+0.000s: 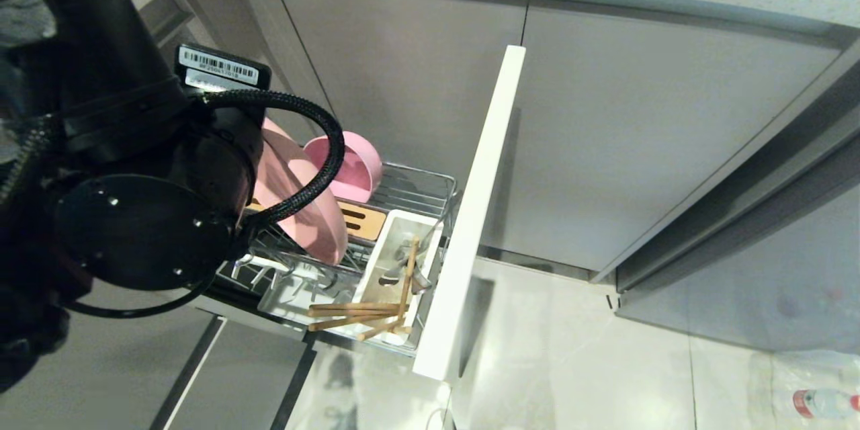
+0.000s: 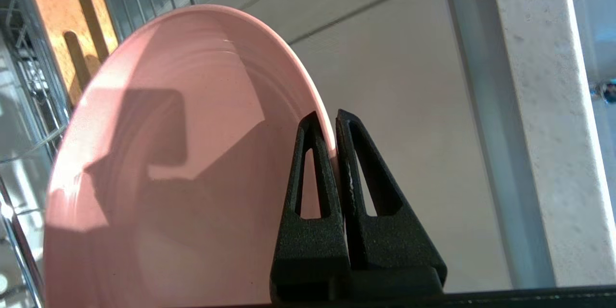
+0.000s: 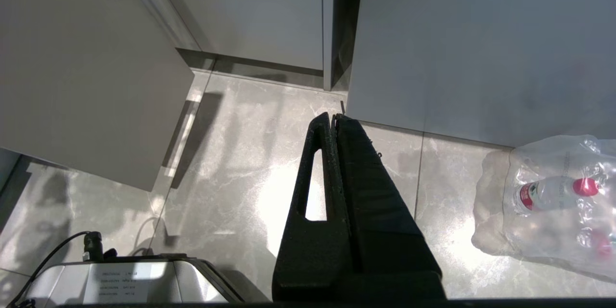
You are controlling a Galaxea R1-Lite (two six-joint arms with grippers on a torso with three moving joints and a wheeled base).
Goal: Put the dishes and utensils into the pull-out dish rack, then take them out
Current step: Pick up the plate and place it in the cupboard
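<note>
Jaws of left gripper (image 2: 332, 122) pinching pink plate (image 2: 183, 154) rim, seemingly.

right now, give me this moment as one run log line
left gripper: jaws shut on rim of flat pink round plate | plate: over chrome wire dish rack | right gripper: parked, jaws shut

We see the pull-out dish rack (image 1: 430, 181) drawn out from the cabinets, its cabinet front (image 1: 470, 215) on the right. Bowl (image 1: 349, 164) sits at the far end of the rack, on its side. Plate (image 1: 302, 215) stands on edge just nearer, left of the wooden strip (image 1: 363, 218). Utensil caddy (image 1: 393, 269) sits against the cabinet front, chopsticks (image 1: 363, 312) lying across its near end. Water bottles (image 1: 823, 403) lie on the floor, far right.
</note>
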